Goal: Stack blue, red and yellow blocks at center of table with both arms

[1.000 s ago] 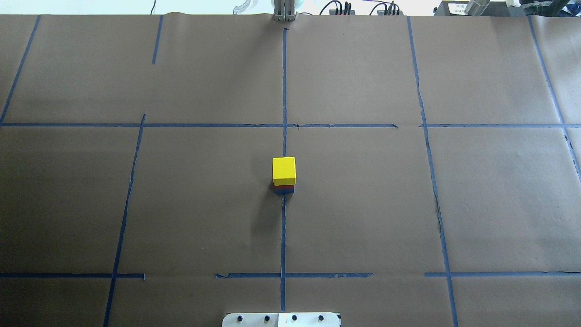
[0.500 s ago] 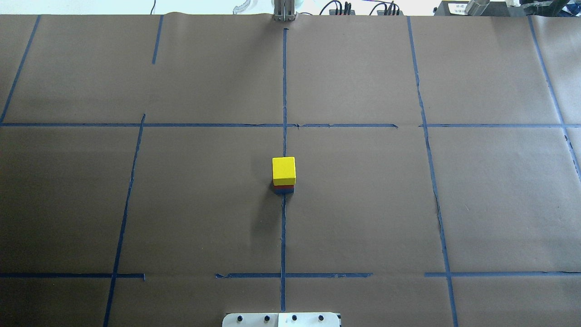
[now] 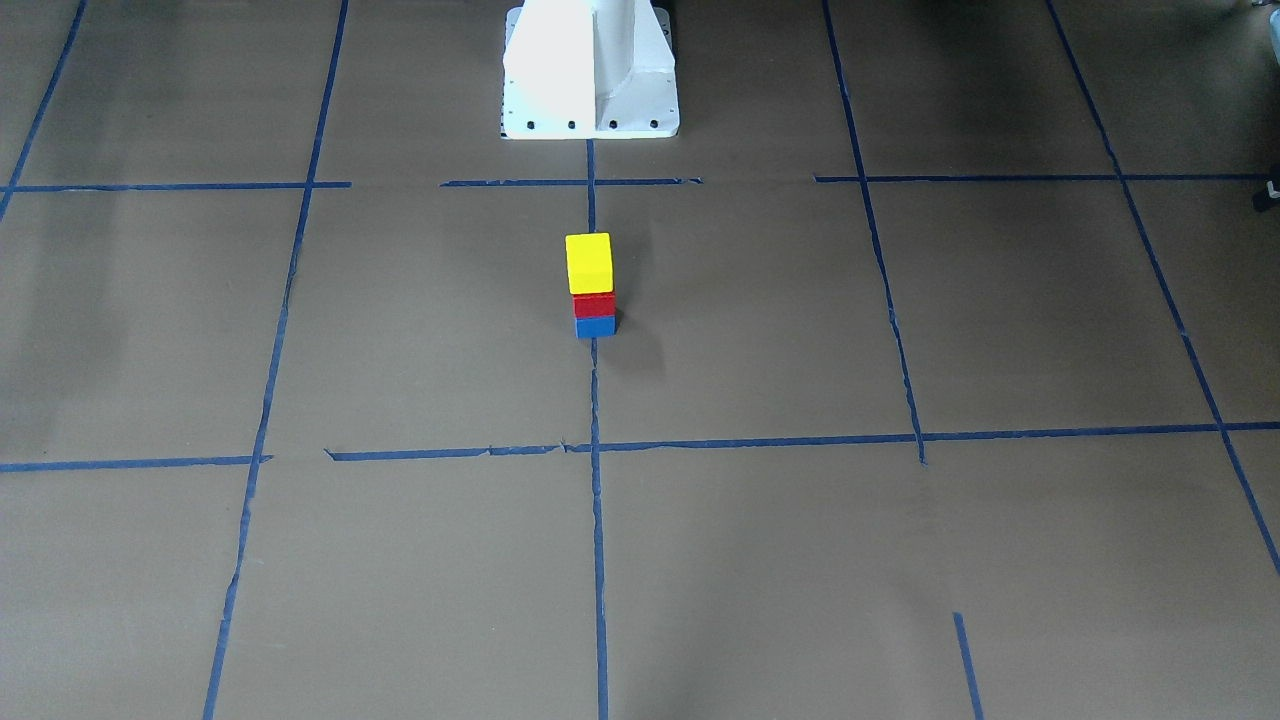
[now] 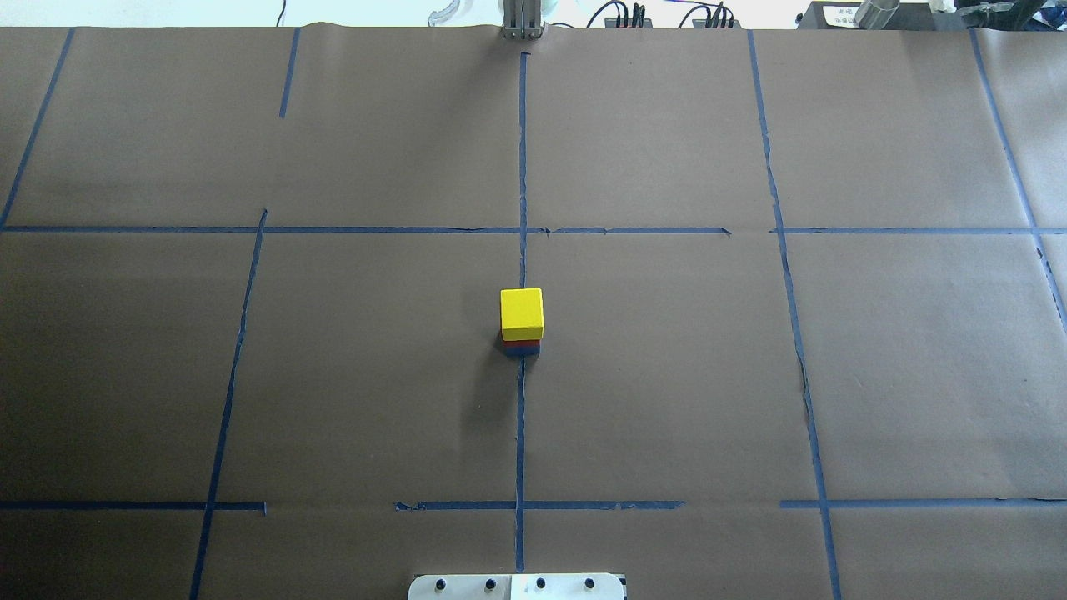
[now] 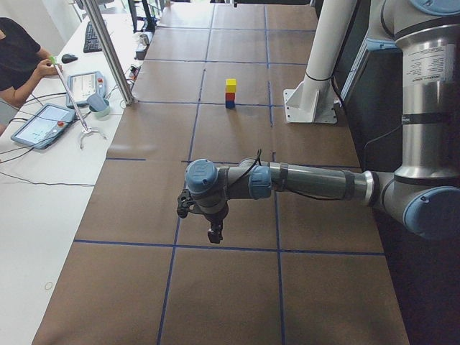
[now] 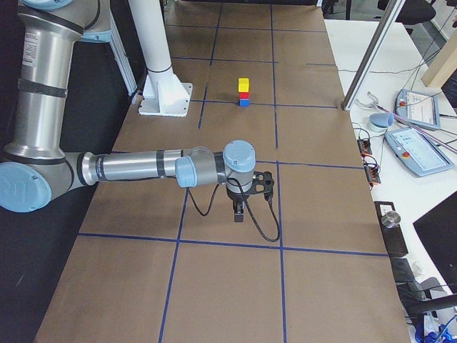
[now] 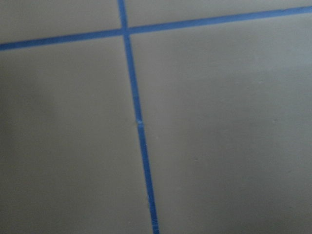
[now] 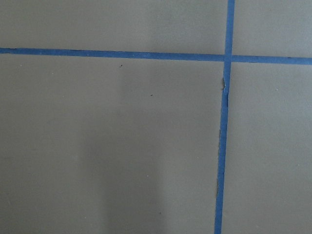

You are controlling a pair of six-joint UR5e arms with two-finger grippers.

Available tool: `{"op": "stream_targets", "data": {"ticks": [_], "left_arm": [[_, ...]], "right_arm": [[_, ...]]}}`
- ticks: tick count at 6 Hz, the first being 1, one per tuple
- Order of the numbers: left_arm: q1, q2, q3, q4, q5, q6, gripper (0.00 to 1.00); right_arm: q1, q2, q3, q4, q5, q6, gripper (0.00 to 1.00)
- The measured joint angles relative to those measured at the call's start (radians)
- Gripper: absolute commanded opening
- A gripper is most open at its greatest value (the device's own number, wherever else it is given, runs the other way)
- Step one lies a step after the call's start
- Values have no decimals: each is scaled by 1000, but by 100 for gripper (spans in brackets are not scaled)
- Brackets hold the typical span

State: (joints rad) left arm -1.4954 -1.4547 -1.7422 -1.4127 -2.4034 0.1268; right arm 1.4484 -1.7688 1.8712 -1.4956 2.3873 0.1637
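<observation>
On the brown-papered table (image 4: 667, 375), midway between its end edges, the yellow block (image 3: 588, 262) tops the red block (image 3: 594, 305) on the blue block (image 3: 595, 326). The left hand (image 5: 213, 236) and right hand (image 6: 239, 216) hang near opposite ends; apart or together, I cannot tell.

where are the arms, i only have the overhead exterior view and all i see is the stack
Observer: The exterior left view shows the left gripper pointing down well above the table, far from the stack, toward the table's left end.
Operator: and the right one
Observer: The exterior right view shows the same on the other side: the right gripper points down, also far from the stack. I cannot tell whether either is open or shut.
Operator: is the stack straight, i mostly see yellow
Observer: The front-facing view shows the side faces: yellow block on red block on blue block, roughly aligned.
</observation>
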Motion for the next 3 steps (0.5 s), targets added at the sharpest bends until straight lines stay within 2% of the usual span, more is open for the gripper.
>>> {"op": "stream_targets", "data": {"ticks": [3], "left_arm": [[-1, 6, 35, -55, -2, 0, 100]], "right_arm": [[-2, -8, 18, -13, -3, -52, 100]]}}
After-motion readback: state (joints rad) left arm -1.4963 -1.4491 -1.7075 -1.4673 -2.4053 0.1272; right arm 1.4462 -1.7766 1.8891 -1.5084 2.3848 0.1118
